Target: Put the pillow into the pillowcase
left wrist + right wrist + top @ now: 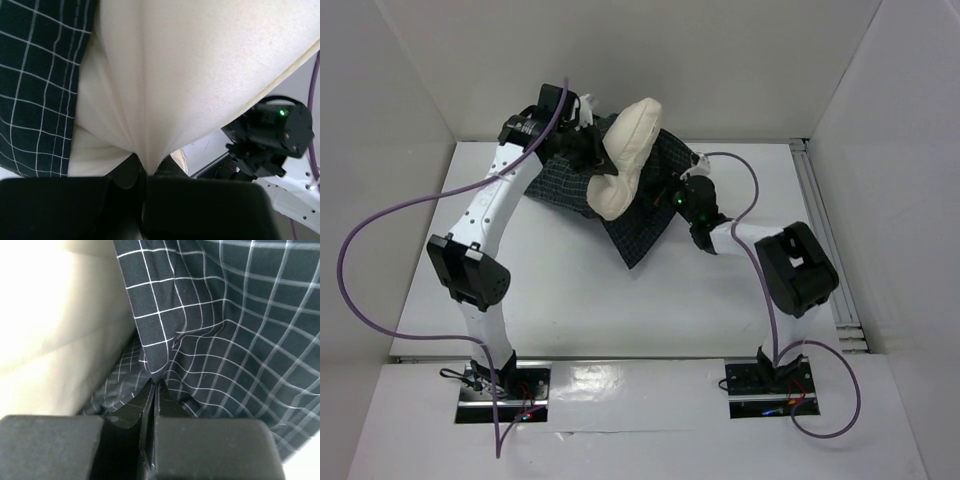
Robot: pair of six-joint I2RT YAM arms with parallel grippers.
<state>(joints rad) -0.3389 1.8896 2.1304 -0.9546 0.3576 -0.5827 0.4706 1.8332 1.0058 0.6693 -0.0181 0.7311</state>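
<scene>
Left end effector [146, 172] is closed hard on a thin pinch of the cream pillow [190, 75], holding it bunched and raised at the back of the white counter [570, 290]. The right end effector [155, 384] is clamped shut on a fold of the checked pillowcase [225, 340]. The pillowcase lies spread under and beside the pillow, with one corner pointing toward the arm bases. The pillow's lower end rests against the case. Whether any of it is already inside cannot be told.

The weak point looks to be the left grip. Only a small gather of cover sits between the jaws, and a plump, doubled-over pillow could pull free and slump onto the counter. On the right, the wrist view does not settle whether one layer of cloth or both is pinched. If both, the mouth would be held shut and the pillow would only push the case along the counter. A bulging fold could also snag on the hem and drag the loose case with it. The two end effectors work close together over the same cloth, so a careless feed risks them knocking.

No brand, label or writing can be read in any view, and no tag shows on the pillow. The only mark is a green light [281, 112] on the right wrist housing.
</scene>
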